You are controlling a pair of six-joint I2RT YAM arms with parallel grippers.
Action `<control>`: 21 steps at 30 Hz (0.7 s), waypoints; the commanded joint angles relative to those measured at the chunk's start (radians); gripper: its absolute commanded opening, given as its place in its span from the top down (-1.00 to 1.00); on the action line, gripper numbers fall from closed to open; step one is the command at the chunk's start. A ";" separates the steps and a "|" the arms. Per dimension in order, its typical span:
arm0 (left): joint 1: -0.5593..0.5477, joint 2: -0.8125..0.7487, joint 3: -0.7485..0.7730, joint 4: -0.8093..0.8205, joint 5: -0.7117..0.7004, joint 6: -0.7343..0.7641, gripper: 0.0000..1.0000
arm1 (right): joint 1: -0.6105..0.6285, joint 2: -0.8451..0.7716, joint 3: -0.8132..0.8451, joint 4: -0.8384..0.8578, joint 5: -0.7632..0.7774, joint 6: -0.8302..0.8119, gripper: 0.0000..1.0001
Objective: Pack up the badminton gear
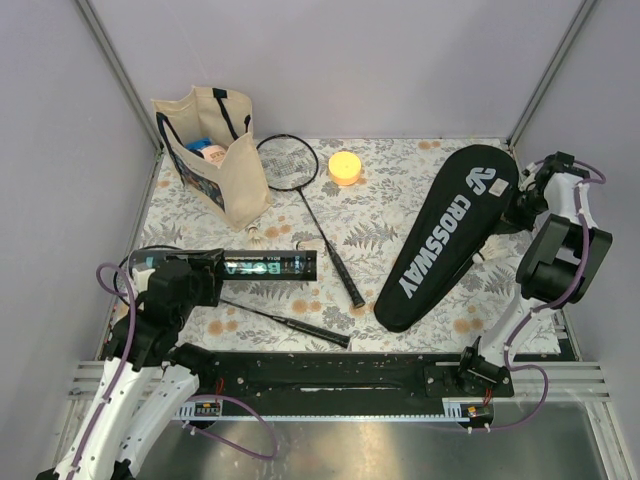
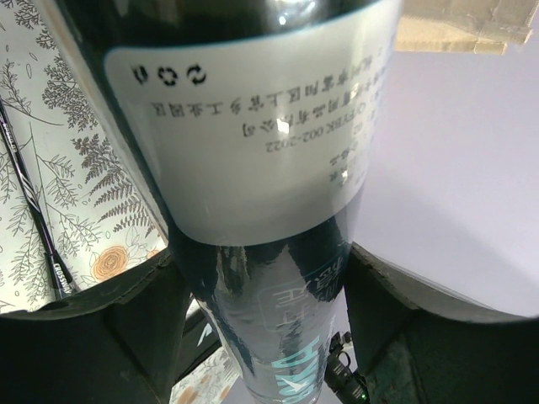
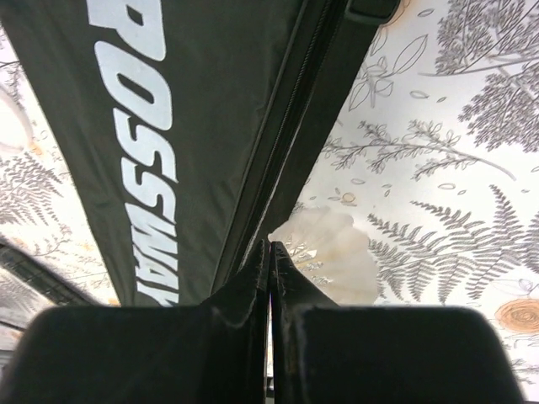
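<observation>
1. The left gripper is clamping the long black tube near its middle, with its fingers pressing on either side. The tube is lying crosswise over the floral cloth, in front of the tote bag.
2. The right gripper is sitting with its jaws pressed flat together at the zip edge of the CROSSWAY cover, which is lying slantwise on the right side of the table.
3. A white shuttlecock is held in those tips, over the cover's edge.
4. Both rackets are lying outside the cover. One racket is pointing its handle toward the cover's narrow end, and the other racket is lying just in front of the tube.
5. To my eye, the robot is working on putting shuttlecocks in the tube. The next move is probably to carry the shuttlecock to the tube. Meanwhile the tube needs to be stood mouth-up or held level so that shuttlecocks can go in.
</observation>
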 commanded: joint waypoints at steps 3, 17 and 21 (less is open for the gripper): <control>-0.002 -0.028 0.029 0.041 -0.052 0.002 0.10 | -0.004 -0.125 -0.034 0.046 -0.093 0.087 1.00; -0.002 -0.049 -0.006 0.031 -0.055 -0.116 0.08 | 0.263 -0.349 -0.178 0.293 -0.162 0.297 1.00; -0.002 -0.031 0.008 0.009 -0.065 -0.135 0.06 | 0.387 -0.466 -0.278 0.500 -0.210 0.415 1.00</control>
